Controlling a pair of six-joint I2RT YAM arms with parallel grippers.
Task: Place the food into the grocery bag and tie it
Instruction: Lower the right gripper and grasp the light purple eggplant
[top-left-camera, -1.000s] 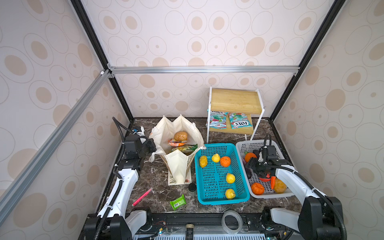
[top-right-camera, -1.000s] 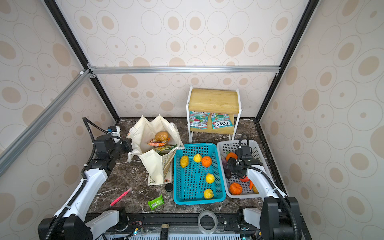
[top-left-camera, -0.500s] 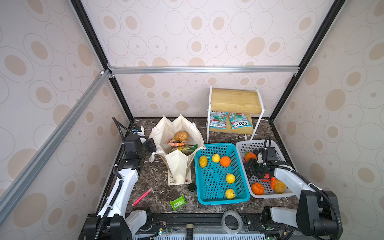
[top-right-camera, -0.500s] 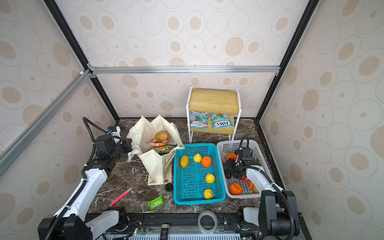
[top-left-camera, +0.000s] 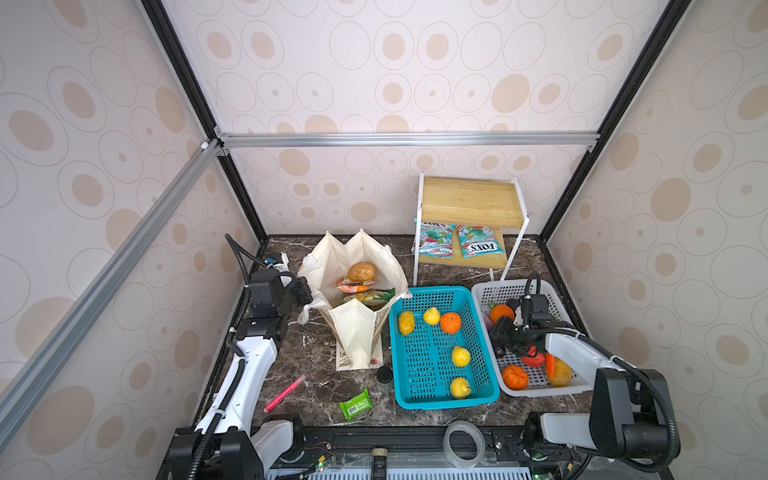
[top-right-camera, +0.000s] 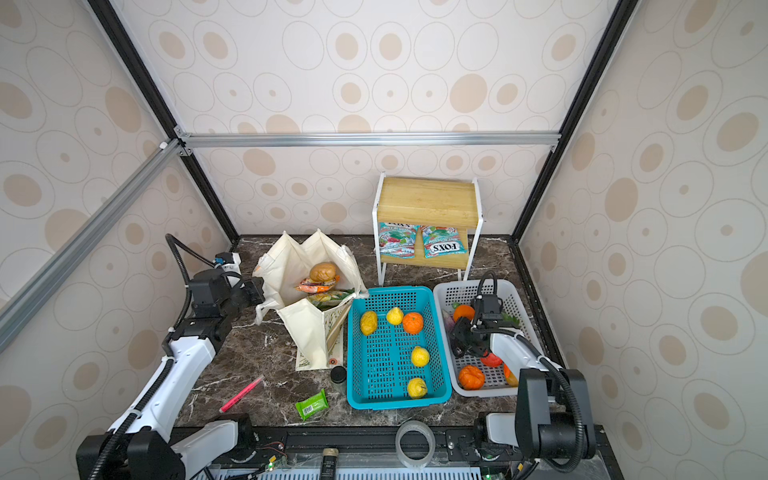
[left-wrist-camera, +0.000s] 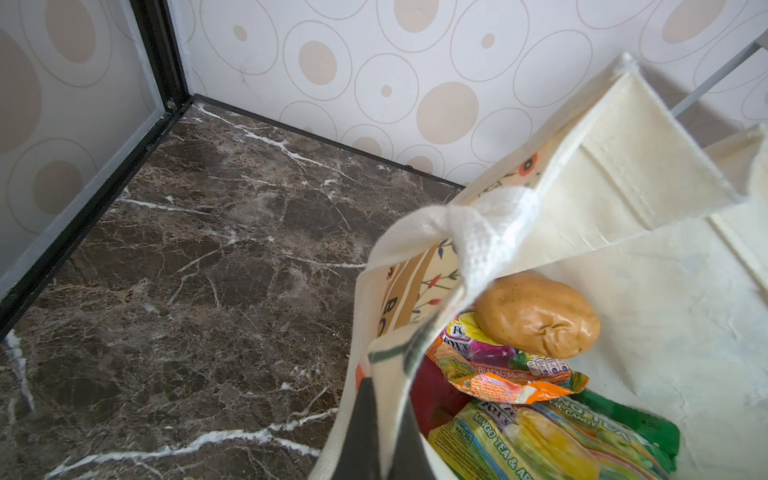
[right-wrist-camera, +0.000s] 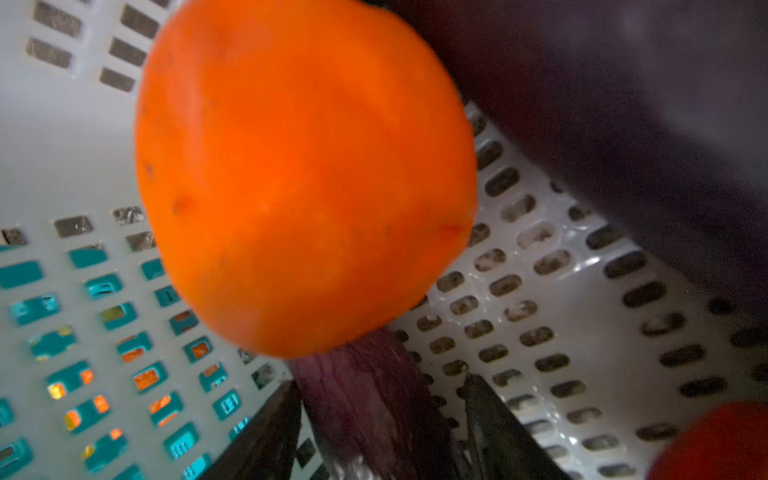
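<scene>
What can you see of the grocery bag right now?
The grocery bag is cream canvas with white handles, and a floral print and tan band on the outside. It stands upright on the marble table, beside the blue basket, with its mouth spread open. Inside lie a brown potato, an orange packet under it, and green packets. The left gripper is shut on the bag's rim on the left side.

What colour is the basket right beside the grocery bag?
The basket beside the grocery bag is teal blue, best seen in a top view.
</scene>
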